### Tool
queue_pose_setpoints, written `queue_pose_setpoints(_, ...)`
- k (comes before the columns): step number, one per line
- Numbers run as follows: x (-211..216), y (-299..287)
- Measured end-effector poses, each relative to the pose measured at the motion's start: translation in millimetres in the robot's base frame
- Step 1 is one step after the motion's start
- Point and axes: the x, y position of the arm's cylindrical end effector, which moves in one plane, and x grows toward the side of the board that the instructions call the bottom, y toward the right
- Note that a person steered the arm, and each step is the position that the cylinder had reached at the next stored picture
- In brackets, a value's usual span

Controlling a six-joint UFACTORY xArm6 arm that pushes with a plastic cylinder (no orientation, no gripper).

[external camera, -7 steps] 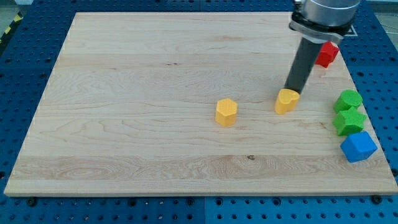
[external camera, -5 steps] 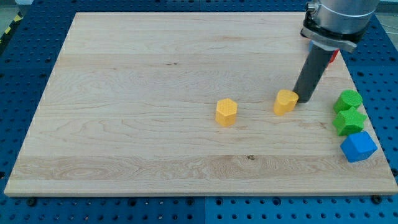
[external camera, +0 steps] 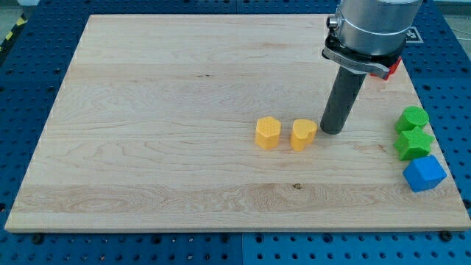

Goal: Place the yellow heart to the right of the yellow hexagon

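Camera view: my tip (external camera: 330, 131) is just right of the yellow heart (external camera: 302, 135) beside the yellow hexagon (external camera: 268, 133) — red block (external camera: 395, 65) mostly hidden; I have no jaws.

Hiding most of the red block (external camera: 394, 65) behind the arm (external camera: 368, 29); running off the view's top edge. Leaving red block's shape unclear.
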Motion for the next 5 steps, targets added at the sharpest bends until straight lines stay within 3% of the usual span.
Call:
queue_pose_setpoints(2,2.0,13.4)
queue_pose_setpoints(5,21.5,-16.2)
